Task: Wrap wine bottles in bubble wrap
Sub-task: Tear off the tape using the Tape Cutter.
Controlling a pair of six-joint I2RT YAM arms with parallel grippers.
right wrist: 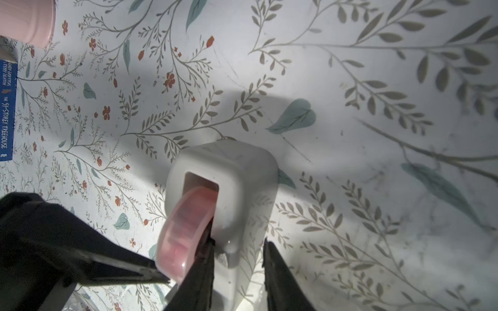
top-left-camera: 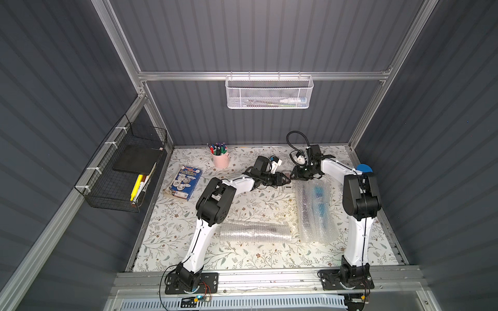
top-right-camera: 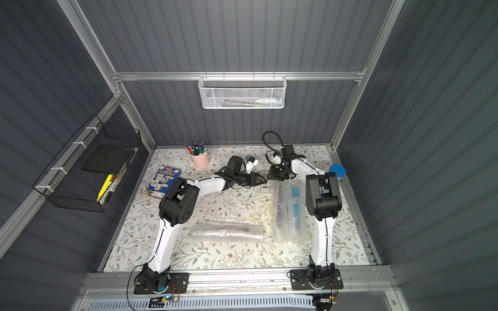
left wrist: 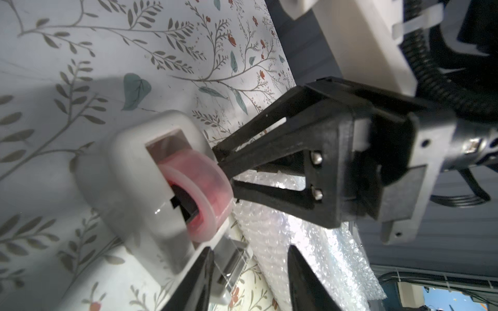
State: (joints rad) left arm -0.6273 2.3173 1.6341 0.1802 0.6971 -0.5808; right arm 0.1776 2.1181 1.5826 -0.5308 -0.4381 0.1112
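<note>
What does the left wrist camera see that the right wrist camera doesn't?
Only the left wrist view plainly shows the shiny bubble wrap and the whole black frame of the right gripper. Only the right wrist view shows the blue book and the pink cup. Both show the tape dispenser with its pink roll, the flowery table, and the right gripper's fingers.

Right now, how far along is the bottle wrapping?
Looks done: one rolled bubble-wrap bundle, something dark inside. In hand: left claw and right claw at the tape dispenser. Still to do: the purple bottle and blue bottle lie in looser wrap, seemingly untaped.
</note>
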